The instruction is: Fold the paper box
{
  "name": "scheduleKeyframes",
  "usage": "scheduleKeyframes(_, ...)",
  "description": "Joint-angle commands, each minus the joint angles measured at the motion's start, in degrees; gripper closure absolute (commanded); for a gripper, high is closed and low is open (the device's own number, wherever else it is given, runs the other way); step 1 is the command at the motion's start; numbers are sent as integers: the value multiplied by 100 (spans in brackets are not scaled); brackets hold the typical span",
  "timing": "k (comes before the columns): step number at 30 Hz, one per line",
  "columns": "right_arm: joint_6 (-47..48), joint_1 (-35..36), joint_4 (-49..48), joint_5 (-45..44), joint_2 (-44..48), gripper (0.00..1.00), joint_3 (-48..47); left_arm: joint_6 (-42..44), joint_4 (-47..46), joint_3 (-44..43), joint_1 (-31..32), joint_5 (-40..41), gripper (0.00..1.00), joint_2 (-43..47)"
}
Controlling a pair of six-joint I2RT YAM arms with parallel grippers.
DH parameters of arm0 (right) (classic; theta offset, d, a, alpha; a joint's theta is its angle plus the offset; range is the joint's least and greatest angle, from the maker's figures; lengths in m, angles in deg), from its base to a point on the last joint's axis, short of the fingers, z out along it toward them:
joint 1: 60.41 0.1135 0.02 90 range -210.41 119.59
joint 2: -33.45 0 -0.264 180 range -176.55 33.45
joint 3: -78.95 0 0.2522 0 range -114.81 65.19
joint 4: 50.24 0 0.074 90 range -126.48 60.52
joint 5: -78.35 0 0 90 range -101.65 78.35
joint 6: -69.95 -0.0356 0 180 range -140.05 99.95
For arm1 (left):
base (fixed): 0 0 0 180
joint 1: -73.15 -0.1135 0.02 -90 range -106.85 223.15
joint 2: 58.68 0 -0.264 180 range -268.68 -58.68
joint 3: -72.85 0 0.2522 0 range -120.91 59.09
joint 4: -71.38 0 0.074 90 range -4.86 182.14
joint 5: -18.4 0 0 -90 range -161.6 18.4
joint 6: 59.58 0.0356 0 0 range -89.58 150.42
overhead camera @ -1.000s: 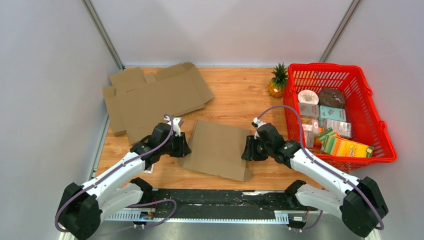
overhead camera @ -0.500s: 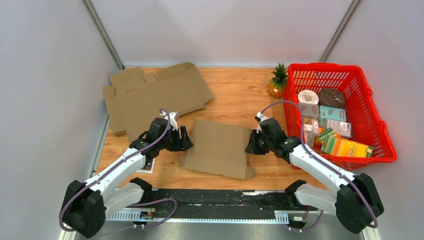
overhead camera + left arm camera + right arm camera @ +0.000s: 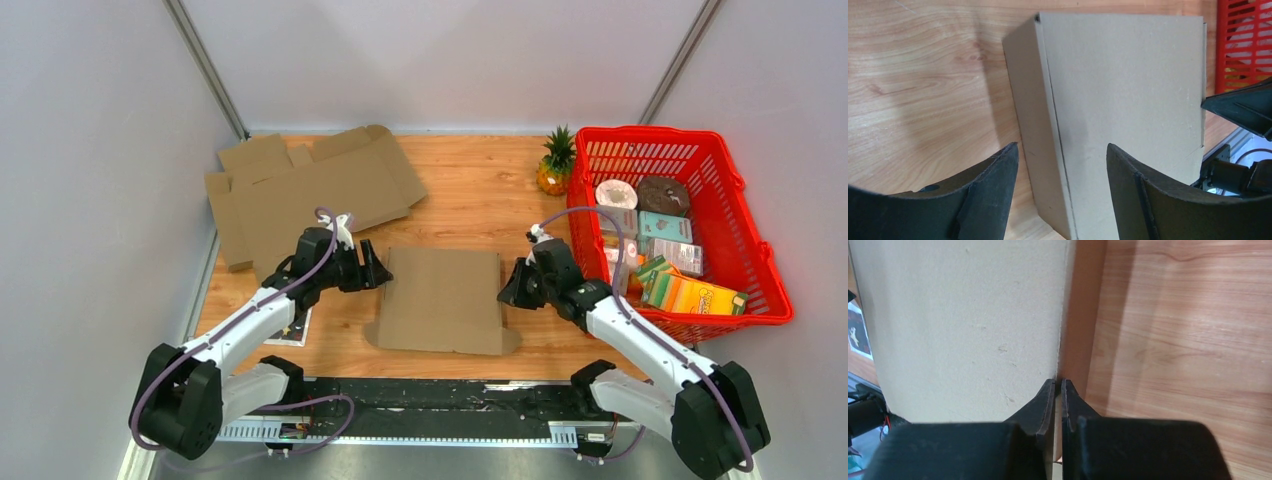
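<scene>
The paper box [image 3: 440, 298] is folded brown cardboard lying mid-table, square to the table's edge. My left gripper [image 3: 378, 268] is open at its left edge; in the left wrist view the fingers straddle the box's raised folded side [image 3: 1035, 130] without touching it, gripper [image 3: 1062, 147]. My right gripper [image 3: 508, 290] is at the box's right edge. In the right wrist view it [image 3: 1058, 381] is shut on that thin cardboard edge [image 3: 968, 325], which is lifted slightly off the wood.
Flattened cardboard [image 3: 300, 190] lies at the back left. A small pineapple [image 3: 555, 165] stands beside a red basket [image 3: 745, 250] full of packaged goods at the right. A printed card [image 3: 300, 325] lies under the left arm.
The box has turned from a tilted position to lie square. Both grippers have moved away from the bases, the right one now holding the box's edge.
</scene>
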Motion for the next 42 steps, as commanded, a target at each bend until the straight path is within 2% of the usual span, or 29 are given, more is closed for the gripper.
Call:
scheduleKeyframes(1,41,-320,411,-364,55,100,377,-193,-573,38,-147,-255,27,-36)
scheduleKeyframes(8,32,-531,244,-161,302,100,527,-377,-1021,196,-253,-571,27,-378)
scheduleKeyframes(14,-82,-1014,191,84,21,100,633,-632,-1477,547,-253,-720,26,-353)
scheduleKeyframes(21,-73,-1217,94,208,-111,100,677,-878,-1803,618,-253,-1036,25,-642)
scheduleKeyframes(27,-39,-1226,59,234,-94,100,686,-1580,-2849,1057,-253,-1353,25,-818)
scheduleKeyframes(30,-38,-1226,42,226,-138,100,677,-1529,-2780,1102,-253,-1275,24,-845)
scheduleKeyframes(32,-38,-1243,42,235,-147,100,677,-1450,-2334,1084,-253,-994,24,-713)
scheduleKeyframes(34,-38,-1261,42,243,-120,100,686,-1599,-2269,1171,-244,-783,24,-608)
scheduleKeyframes(39,-29,-1313,42,278,-155,100,677,-1932,-2708,1356,-253,-835,24,-791)
scheduleKeyframes(42,-29,-1357,24,322,-182,100,677,-2248,-3323,1619,-253,-896,23,-906)
